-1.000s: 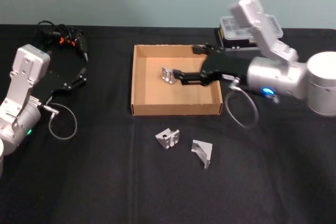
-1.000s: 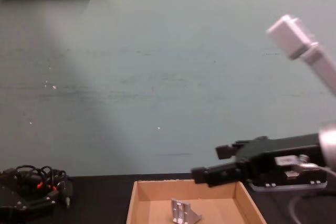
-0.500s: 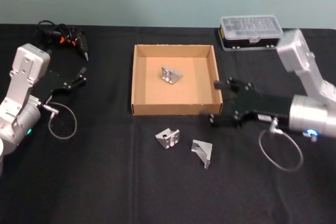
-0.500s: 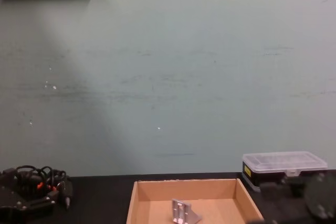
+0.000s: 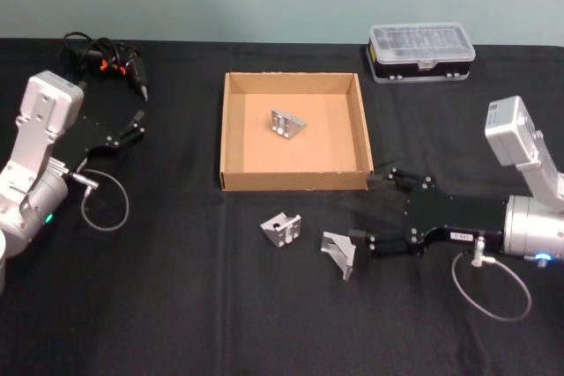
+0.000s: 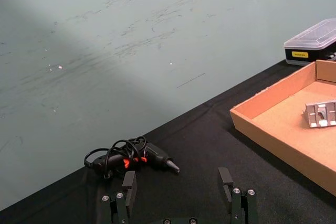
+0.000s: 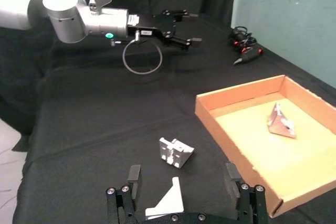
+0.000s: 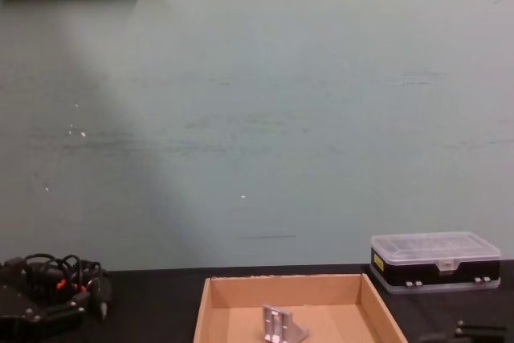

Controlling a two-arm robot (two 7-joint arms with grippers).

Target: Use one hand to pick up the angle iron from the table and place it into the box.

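The right gripper (image 5: 363,207) sits low over the table (image 5: 176,305), just robot-side of the box's (image 5: 295,183) near right corner. Its fingers are spread wide and hold nothing. One angle iron (image 5: 287,125) lies inside the box, near the middle of its floor and towards the far wall. A second angle iron (image 5: 281,231) rests on the table just robot-side of the box's near wall. A third angle iron (image 5: 339,255) lies a little to the right of the second, close to the right gripper's fingertips; whether they touch cannot be told. The left gripper (image 5: 134,129) is parked well to the left of the box, also wide open and empty. A case (image 5: 421,53) stands beyond the box's far right corner.
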